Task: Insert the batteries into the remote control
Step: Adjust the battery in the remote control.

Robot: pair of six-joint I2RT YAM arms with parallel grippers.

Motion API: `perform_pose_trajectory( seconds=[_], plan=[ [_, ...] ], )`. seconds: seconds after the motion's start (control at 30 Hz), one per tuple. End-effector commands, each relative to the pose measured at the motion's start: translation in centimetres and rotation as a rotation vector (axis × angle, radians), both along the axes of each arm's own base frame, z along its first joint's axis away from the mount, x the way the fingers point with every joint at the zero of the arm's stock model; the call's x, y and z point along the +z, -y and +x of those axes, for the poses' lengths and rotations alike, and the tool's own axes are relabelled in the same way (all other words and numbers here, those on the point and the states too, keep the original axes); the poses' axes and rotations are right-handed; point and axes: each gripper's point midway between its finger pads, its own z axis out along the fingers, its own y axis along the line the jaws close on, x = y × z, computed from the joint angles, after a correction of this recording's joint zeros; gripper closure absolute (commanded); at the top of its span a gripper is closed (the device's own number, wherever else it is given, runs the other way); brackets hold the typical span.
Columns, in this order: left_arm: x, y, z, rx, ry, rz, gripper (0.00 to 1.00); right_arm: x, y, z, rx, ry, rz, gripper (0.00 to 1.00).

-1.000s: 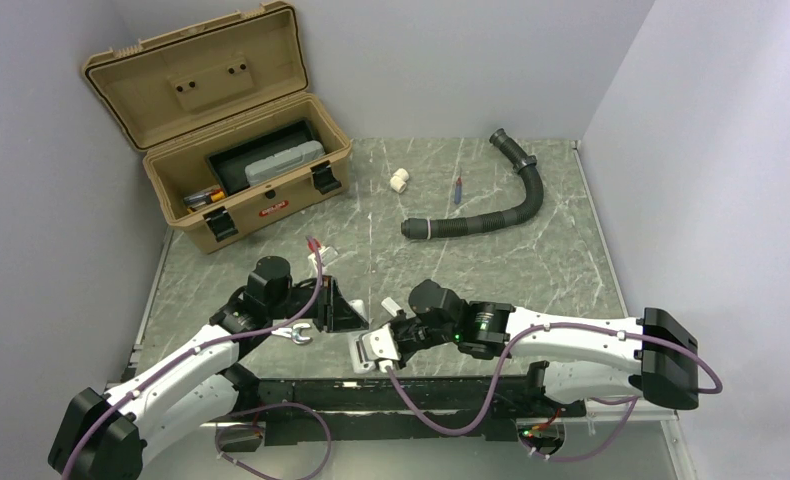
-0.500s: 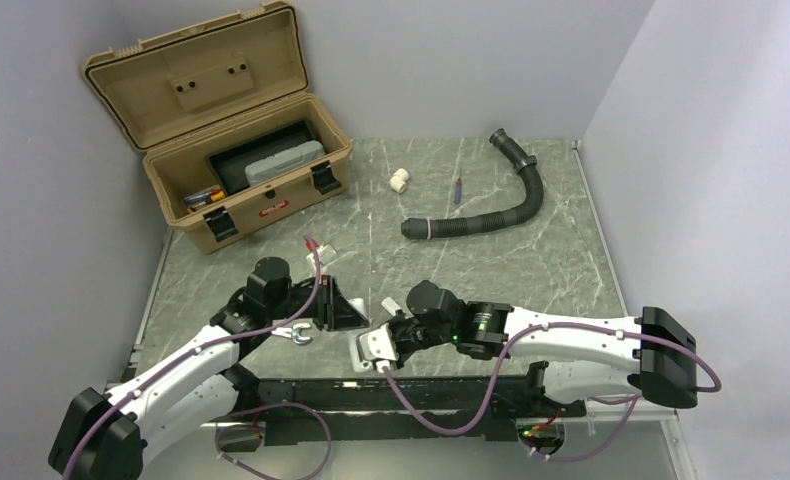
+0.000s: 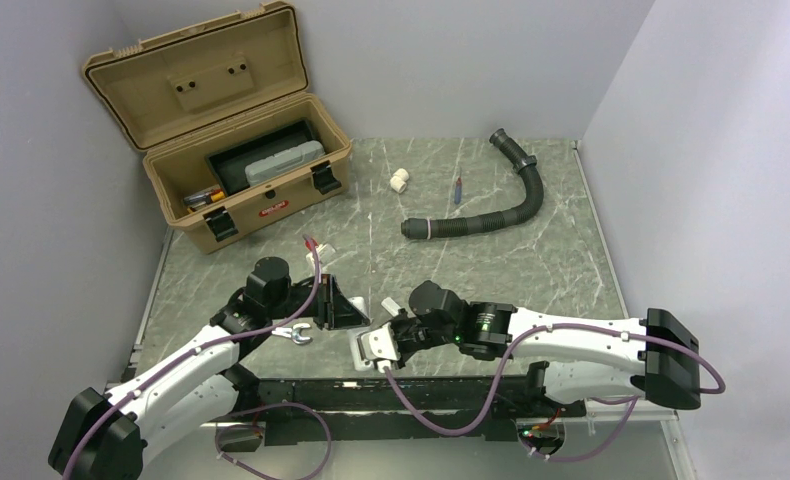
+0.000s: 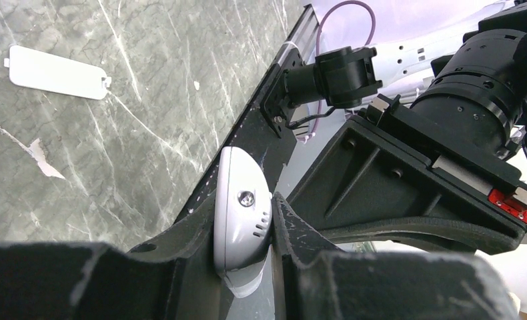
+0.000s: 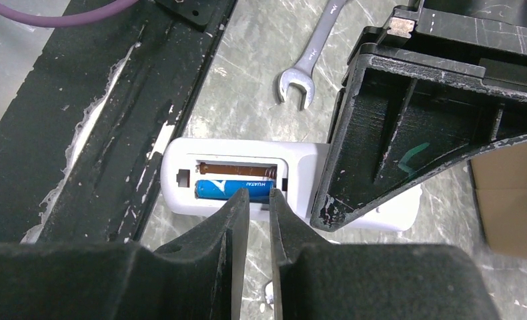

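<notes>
A: Where is the remote point(image 5: 294, 170)?
B: At the near edge of the bench point(image 5: 261, 53), back side up, beside the black rail point(image 5: 114, 100). The left tool point(image 4: 244, 230) is closed tight on one end of it.
A: And the batteries?
B: A blue battery point(image 5: 221, 190) lies in the open compartment point(image 5: 237, 169). The right tool point(image 5: 259, 200) hangs over that battery's end, its fingers point(image 5: 227, 227) only a thin slit apart; whether they pinch anything I cannot tell.

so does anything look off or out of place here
The remote control lies with its back open: the blue battery sits inside, and the slot beside it holds a brown one. A white cover lies loose on the table.
</notes>
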Motion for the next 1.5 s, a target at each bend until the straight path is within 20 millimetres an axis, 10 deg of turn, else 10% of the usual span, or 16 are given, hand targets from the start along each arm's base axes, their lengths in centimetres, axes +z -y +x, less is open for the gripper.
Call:
perform_pose_trajectory(
  seconds=[0.0,1.47],
  plan=[
    [4.2,0.7,0.4,-0.018,0.111,-0.115,1.0,-2.1,1.7,-0.6,-0.002,-0.025,-0.097,0.81],
    [4.0,0.1,1.2,0.06,0.099,-0.071,1.0,-5.1,1.3,1.2,-0.187,0.035,-0.322,0.83]
  ],
)
